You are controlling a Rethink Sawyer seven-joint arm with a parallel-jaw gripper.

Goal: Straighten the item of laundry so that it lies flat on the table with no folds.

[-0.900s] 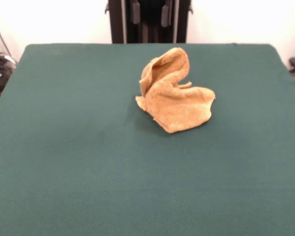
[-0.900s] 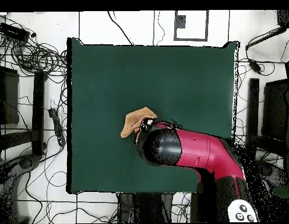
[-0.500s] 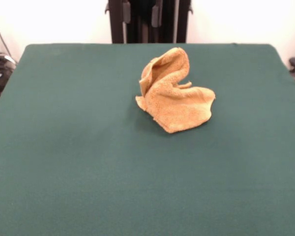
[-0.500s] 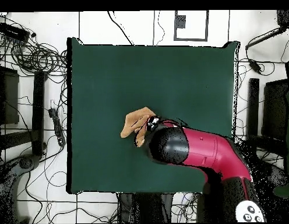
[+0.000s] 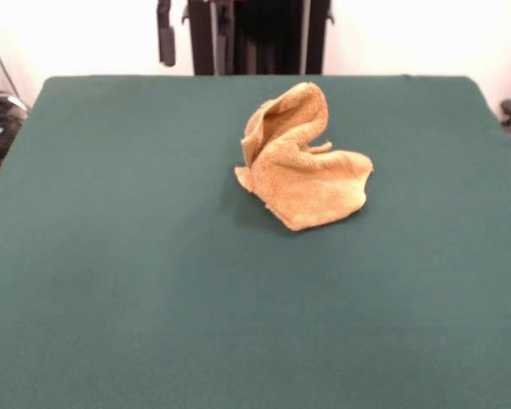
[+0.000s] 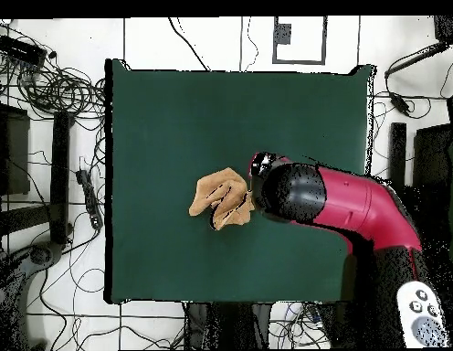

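The item of laundry (image 5: 302,158) is an orange-yellow terry towel. It sits crumpled in a heap on the green table (image 5: 111,256), with one fold standing up at the back and a flatter lobe toward the front right. Only the tips of my gripper (image 5: 190,32) show at the top edge, left of the towel and well above the table. It is open, and its dark fingers (image 5: 164,36) hold nothing. From overhead, the towel (image 6: 221,199) lies just left of the arm's black and red head (image 6: 294,192), which hides the gripper.
The black pedestal (image 5: 260,34) stands behind the table's far edge. Overhead, the red arm (image 6: 358,210) crosses the table's (image 6: 175,110) right side from the bottom right. Cables and gear (image 6: 47,82) lie on the floor around the table.
The gripper tips slid left along the top edge of the front view. Overhead, the arm's head swung right and up, uncovering the whole towel. The towel has not moved.
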